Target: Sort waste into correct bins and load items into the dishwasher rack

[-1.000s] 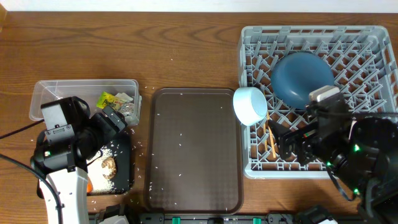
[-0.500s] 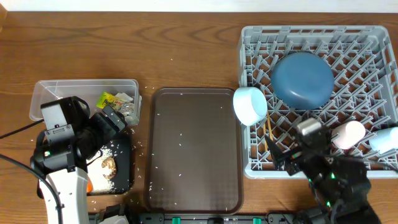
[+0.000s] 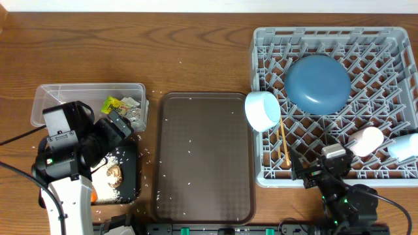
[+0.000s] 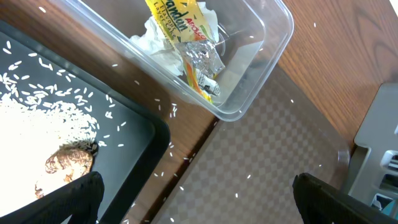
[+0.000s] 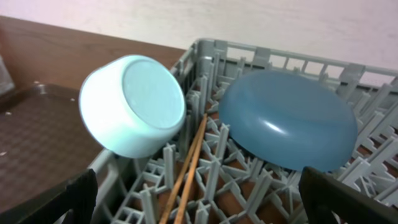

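The grey dishwasher rack [image 3: 392, 39] holds the upside-down blue bowl [image 3: 317, 83], the white bowl [image 3: 262, 109] tipped on its left rim, two chopsticks [image 3: 283, 142], the white-pink cup [image 3: 364, 140] and the light-blue cup [image 3: 405, 147]. My right gripper [image 3: 308, 172] is open and empty at the rack's front edge. Its wrist view shows the white bowl [image 5: 134, 106], chopsticks [image 5: 189, 162] and blue bowl. The clear tub [image 3: 46, 98] holds the wrapper [image 3: 116, 103] and white paper [image 4: 155, 43]. The black tray [image 3: 130, 176] holds rice [image 4: 43, 124], the brown lump [image 4: 68, 163] and the carrot [image 3: 95, 194]. My left gripper [image 4: 199, 199] is open and empty.
The dark brown serving tray [image 3: 206, 156] lies between the bins and the rack, with scattered rice grains on it. More grains lie on the wood beside the black tray. My left arm's body [image 3: 65, 150] covers part of both bins.
My right arm has pulled back from over the rack toward the front edge, uncovering the white-pink and light-blue cups in the rack. The left arm has not moved.
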{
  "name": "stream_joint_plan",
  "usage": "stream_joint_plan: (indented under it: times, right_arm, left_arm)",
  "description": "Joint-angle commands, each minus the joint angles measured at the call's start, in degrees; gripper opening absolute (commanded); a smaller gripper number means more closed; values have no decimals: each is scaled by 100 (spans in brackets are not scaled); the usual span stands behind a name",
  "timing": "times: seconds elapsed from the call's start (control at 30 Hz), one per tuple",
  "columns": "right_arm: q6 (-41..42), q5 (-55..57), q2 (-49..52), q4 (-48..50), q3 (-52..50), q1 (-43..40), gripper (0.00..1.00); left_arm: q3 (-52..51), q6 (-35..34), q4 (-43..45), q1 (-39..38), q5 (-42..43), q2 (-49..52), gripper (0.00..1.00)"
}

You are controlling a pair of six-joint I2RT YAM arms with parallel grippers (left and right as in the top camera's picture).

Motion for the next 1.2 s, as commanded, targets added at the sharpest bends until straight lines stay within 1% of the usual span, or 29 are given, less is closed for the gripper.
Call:
stream_joint_plan:
  times: [0.0, 0.23, 0.27, 0.93, 1.17]
  right_arm:
    - [-74, -52, -63, 328, -332, -131, 99]
    - [-74, -48, -66, 1912, -1029, -155, 99]
    - [-76, -44, -66, 1993, -1060, -155, 99]
    - [-76, -31, -63, 1969, -1058, -155, 99]
    - [-76, -31, -61, 1969, -1058, -155, 99]
  left_arm:
    - [118, 98, -2, 31, -74, -37, 98]
    - [118, 98, 0, 31, -74, -37, 98]
    - [118, 98, -2, 31, -74, -37, 98]
    - [118, 98, 0, 31, -74, -37, 98]
    - [92, 98, -24, -98, -79, -48, 98]
